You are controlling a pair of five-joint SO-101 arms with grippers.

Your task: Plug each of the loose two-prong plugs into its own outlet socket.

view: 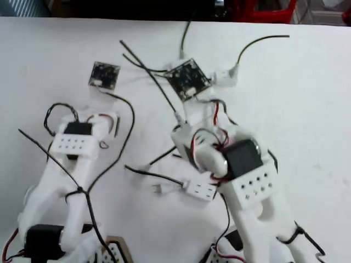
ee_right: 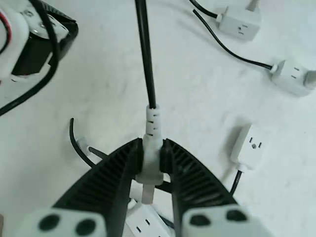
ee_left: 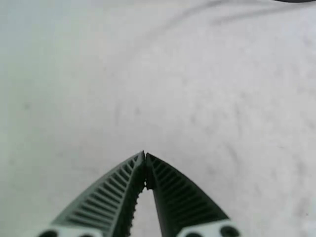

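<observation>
Right jaws: white plug [ee_right: 149, 168] clamped between | outlet socket [ee_right: 141, 223] just beside

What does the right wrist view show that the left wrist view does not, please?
Right wrist view: the right gripper clamps a white plug on a black cord, with several white sockets lying around. Left wrist view: the left gripper is closed on nothing. Shared: the white table and dark ribbed fingers.

Black cords [view: 149, 76] are crisscrossing the middle of the desk [view: 312, 109], blocking low passes; its right side is lying open.
</observation>
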